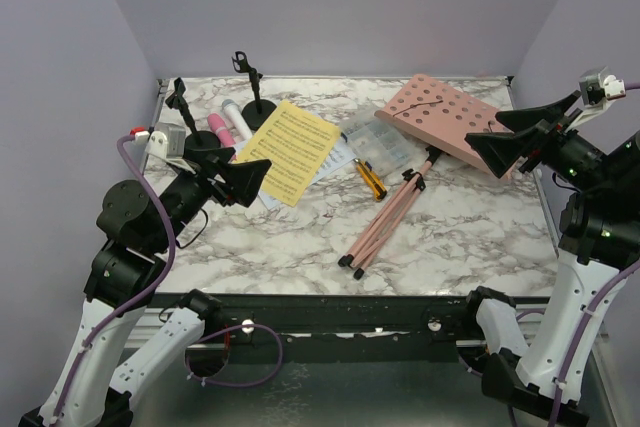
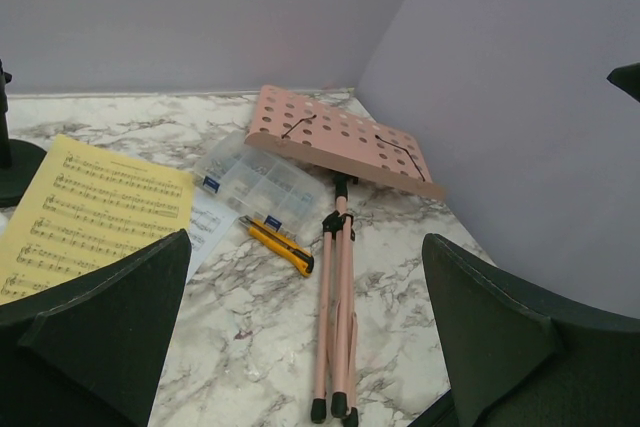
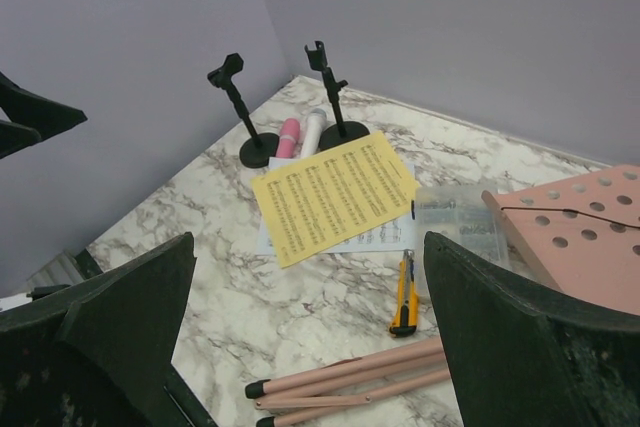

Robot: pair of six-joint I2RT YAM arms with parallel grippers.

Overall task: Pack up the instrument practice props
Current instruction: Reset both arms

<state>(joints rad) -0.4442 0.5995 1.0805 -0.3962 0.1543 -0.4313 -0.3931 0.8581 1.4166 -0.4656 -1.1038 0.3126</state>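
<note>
While L left hand (image 1: 232,168) & R right hand (image 1: 519,136) gape empty, yellow sheet (image 1: 288,150) txt unreadable.

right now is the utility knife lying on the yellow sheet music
No, the utility knife lies on the marble tabletop by the clear compartment box, apart from the yellow page.

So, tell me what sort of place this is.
Probably a robot test booth: plain lilac walls box in a marble-look table, and a left arm and a right arm stand at its near edge.
</note>
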